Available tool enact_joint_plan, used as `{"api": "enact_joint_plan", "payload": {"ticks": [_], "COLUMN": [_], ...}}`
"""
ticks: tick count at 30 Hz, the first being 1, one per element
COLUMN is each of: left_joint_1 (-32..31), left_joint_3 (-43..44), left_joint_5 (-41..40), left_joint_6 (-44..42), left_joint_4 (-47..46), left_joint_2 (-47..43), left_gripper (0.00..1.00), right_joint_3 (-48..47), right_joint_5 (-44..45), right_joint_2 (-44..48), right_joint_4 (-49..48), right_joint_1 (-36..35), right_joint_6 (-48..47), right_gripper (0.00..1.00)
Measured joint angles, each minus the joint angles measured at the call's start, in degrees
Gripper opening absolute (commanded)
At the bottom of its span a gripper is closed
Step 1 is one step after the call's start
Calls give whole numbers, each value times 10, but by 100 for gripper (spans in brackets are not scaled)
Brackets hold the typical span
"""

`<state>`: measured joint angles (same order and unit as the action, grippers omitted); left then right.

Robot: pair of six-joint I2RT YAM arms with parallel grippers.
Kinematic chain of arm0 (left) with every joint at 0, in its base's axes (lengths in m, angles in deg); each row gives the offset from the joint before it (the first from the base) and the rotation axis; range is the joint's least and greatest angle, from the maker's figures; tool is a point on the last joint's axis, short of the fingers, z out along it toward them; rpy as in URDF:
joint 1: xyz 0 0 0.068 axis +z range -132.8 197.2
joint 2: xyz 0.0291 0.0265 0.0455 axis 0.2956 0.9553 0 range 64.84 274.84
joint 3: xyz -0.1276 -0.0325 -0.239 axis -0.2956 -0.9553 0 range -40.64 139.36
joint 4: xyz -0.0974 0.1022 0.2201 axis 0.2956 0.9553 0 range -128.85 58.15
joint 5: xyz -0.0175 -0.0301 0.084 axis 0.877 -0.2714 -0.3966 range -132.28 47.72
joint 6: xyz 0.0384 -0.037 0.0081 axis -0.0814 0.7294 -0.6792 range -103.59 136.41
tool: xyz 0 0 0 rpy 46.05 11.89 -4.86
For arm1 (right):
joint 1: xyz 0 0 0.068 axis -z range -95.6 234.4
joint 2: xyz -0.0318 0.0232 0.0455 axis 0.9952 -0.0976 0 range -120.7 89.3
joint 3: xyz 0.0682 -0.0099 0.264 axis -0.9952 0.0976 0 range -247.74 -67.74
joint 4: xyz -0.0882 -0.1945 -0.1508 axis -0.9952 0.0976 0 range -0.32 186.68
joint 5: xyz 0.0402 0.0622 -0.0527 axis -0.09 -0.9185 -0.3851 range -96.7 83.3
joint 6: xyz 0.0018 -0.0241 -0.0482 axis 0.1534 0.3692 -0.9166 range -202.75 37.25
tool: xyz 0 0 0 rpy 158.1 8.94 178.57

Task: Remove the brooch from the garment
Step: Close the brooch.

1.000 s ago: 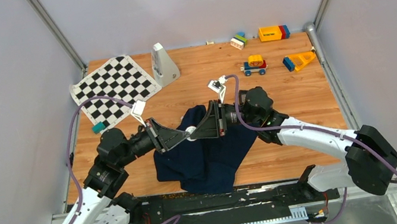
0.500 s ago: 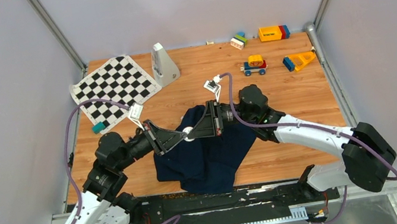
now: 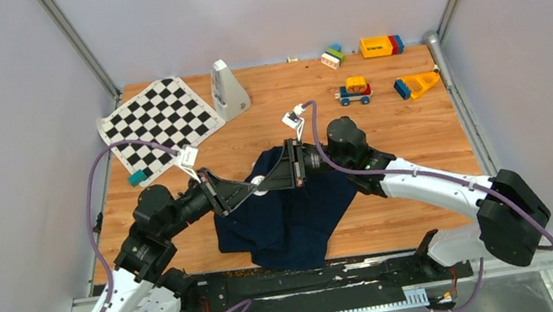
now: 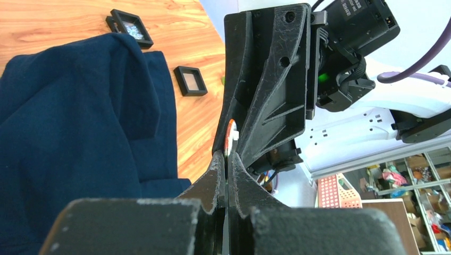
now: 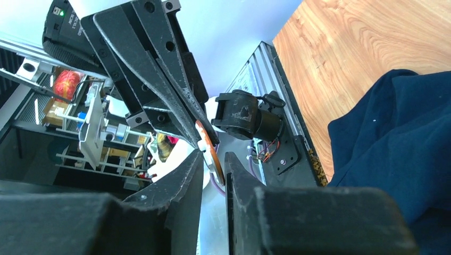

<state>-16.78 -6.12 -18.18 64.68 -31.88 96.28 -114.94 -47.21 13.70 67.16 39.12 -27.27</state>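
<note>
Brooch [image 3: 259, 181], a small thin disc, held clear of the garment [image 3: 292, 220] in the air over the cloth's far left part, at the point where the two grippers meet tip to tip. Against the frame one second earlier, this meeting point has shifted slightly to the left and a little toward the far edge of the table [image 3: 413, 143]; the right arm's wrist has followed it leftward and the left arm has drawn back by the same small amount, while the garment lies in the same crumpled outline. Left gripper [image 3: 253, 186]: fingers drawn almost together, leaving only a thin slit, with the disc's edge emerging from that slit in the left wrist view [image 4: 231, 139]. Right gripper [image 3: 265, 181]: fingers set narrowly, with the disc lying in the gap between them in the right wrist view [image 5: 209, 151], where its orange face reads as a slim ellipse slanting from upper left to lower right. Being round, the disc has no long axis of its own; it stands edge-on to the left wrist camera, its plane in line with the left finger slit and with the line of the two opposed grippers, which runs across the table from left to right. Which face carries the pin cannot be told. Chequered mat [image 3: 159, 124] lies at the far left, well apart from the garment
</note>
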Motion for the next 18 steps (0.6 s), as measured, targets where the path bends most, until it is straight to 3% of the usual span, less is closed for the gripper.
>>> {"api": "enact_joint_plan", "payload": {"ticks": [4, 8, 11, 18], "left_joint_1": [0, -1, -2, -5], "left_joint_3": [0, 0, 0, 0], "left_joint_5": [-9, -8, -7, -6], "left_joint_6": [-3, -7, -9, -14], "left_joint_4": [7, 11, 18, 52], "left_joint_2": [-6, -17, -25, -36], "left_gripper": [0, 0, 0, 0], "right_joint_3": [1, 10, 13, 24], "right_joint_5": [31, 70, 89, 136], "right_joint_2": [9, 27, 38, 83], "right_joint_4": [20, 39, 54, 109], "right_joint_1": [-6, -7, -6, 5], "right_joint_6": [0, -1, -8, -37], "right_gripper": [24, 45, 56, 58]}}
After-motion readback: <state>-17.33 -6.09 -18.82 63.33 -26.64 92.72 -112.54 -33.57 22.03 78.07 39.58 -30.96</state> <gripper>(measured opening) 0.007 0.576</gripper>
